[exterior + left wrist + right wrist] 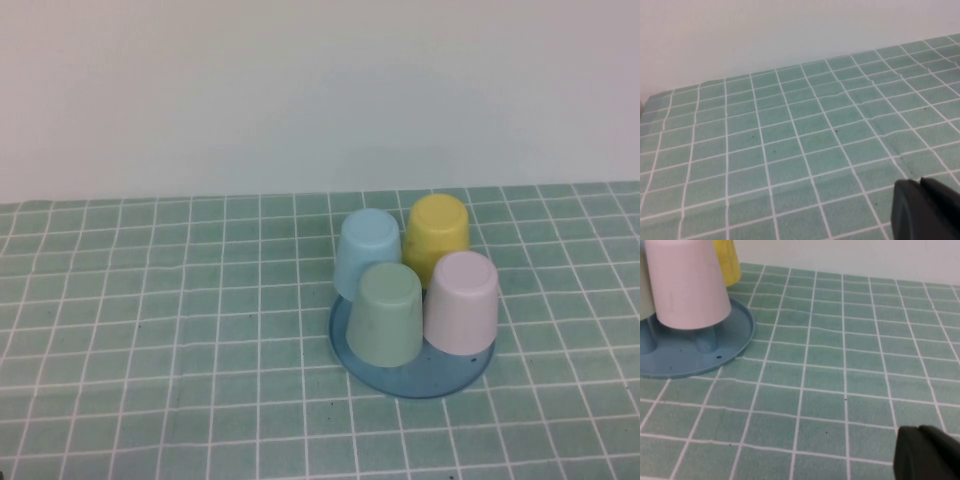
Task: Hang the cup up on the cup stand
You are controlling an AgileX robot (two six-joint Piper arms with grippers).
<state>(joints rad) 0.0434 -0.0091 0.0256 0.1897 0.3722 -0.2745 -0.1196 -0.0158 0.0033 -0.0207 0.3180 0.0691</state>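
My left pincer (927, 210) and right pincer (927, 452) hang over bare worktop (150, 330); width: both fully shut. Cup (461, 301) sits inverted on stand (420, 382), at its 4 o'clock, beside green cup (389, 312).

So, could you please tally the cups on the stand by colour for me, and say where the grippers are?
Pink cup: 1
Green cup: 1
Blue cup: 1
Yellow cup: 1
Total: 4 cups, all upside down on the cup stand.
Left gripper and right gripper: each shows only in its own wrist view, over the tablecloth.
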